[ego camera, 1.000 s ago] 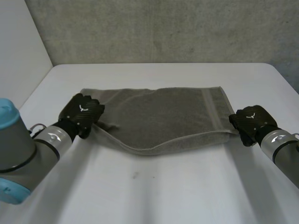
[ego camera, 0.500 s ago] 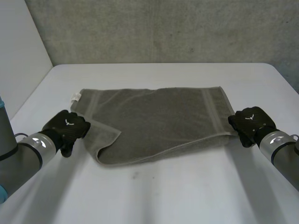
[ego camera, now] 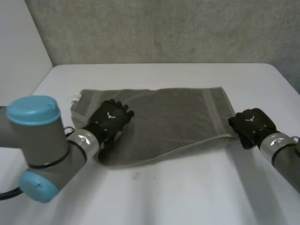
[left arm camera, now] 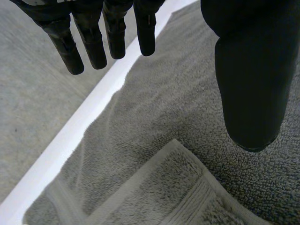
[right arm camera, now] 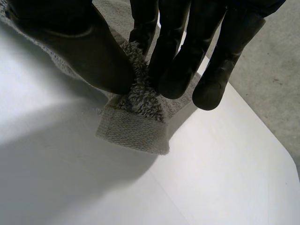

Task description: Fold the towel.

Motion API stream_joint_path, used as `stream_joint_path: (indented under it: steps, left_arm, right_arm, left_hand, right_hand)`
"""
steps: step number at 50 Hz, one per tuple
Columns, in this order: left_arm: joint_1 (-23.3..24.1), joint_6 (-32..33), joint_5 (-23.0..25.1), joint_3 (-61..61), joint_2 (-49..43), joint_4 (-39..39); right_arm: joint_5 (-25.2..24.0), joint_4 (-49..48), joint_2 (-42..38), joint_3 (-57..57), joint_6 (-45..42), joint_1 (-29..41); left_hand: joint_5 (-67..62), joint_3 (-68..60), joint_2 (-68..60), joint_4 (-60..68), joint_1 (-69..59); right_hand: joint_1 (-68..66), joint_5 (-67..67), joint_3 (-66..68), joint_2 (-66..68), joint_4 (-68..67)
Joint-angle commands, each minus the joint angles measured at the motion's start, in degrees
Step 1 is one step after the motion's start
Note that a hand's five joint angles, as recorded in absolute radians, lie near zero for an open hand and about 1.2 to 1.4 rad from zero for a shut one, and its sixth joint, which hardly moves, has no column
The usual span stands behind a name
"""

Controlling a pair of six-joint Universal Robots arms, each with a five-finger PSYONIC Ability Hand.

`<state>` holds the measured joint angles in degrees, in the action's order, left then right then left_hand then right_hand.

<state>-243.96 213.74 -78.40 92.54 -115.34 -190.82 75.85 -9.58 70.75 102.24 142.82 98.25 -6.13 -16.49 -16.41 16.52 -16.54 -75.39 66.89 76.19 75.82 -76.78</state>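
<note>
A grey towel lies folded on the white table, its front edge bulging toward me. My left hand hovers over the towel's left part with fingers straight and spread apart from the thumb; nothing is between them. Below it a folded towel corner rests on the lower layer. My right hand is at the towel's near right corner. Its thumb and fingers pinch a tuft of that towel corner.
A small white label sticks out at the towel's far left corner. A grey wall stands behind the table's far edge. Bare table stretches in front of the towel.
My left hand let go of the towel's left corner, drew back to the left, then swung in over the towel with fingers straightened. The released corner dropped folded over onto the towel. The right hand stayed put.
</note>
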Motion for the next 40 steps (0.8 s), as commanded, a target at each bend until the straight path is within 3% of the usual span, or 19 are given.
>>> stream_joint_path:
  steps: [1, 11, 17, 24, 33, 40]
  left_arm:
    - [0.2, 0.2, -3.6, -5.3, -6.4, 0.4]
    - [0.0, 0.2, -7.5, -5.9, -9.2, 0.4]
    - [-1.0, 0.8, -14.6, -5.5, -9.6, -0.1]
    - [-7.7, 3.2, -20.2, -4.6, -6.4, -0.8]
    - [-12.5, 3.1, -17.3, 3.4, 1.4, -3.0]
    - [-12.6, 2.6, -5.8, 11.2, 9.2, -6.5]
  right_arm:
    - [0.0, 0.0, 0.0, 0.2, 0.0, -0.1]
    - [0.1, -0.9, 0.0, 0.3, -1.1, 0.0]
    - [0.1, -0.9, 0.0, 0.4, -1.7, 0.0]
    - [0.1, -0.9, 0.0, 0.3, -1.8, 0.0]
    - [0.1, -0.9, 0.0, 0.2, -1.8, -0.1]
    - [0.2, -0.9, 0.0, 0.2, -1.7, 0.3]
  left_hand:
    - [-2.0, -1.6, -1.7, 1.6, -1.6]
    - [-2.7, -2.3, -2.4, 2.3, -2.3]
    - [-3.5, -3.1, -3.2, 3.1, -3.1]
    - [-5.4, -5.0, -5.1, 5.0, -4.9]
    - [-8.6, -8.2, -8.3, 8.2, -8.1]
    - [-6.7, -6.3, -6.4, 6.3, -6.3]
  right_hand:
    - [-4.6, 3.1, 3.8, 4.2, -3.2]
    - [-4.6, 3.1, 3.8, 4.2, -3.2]
    - [-4.6, 3.1, 3.8, 4.2, -3.2]
    - [-4.6, 3.1, 3.8, 4.2, -3.2]
    - [-4.6, 3.1, 3.8, 4.2, -3.2]
    - [-4.6, 3.1, 3.8, 4.2, -3.2]
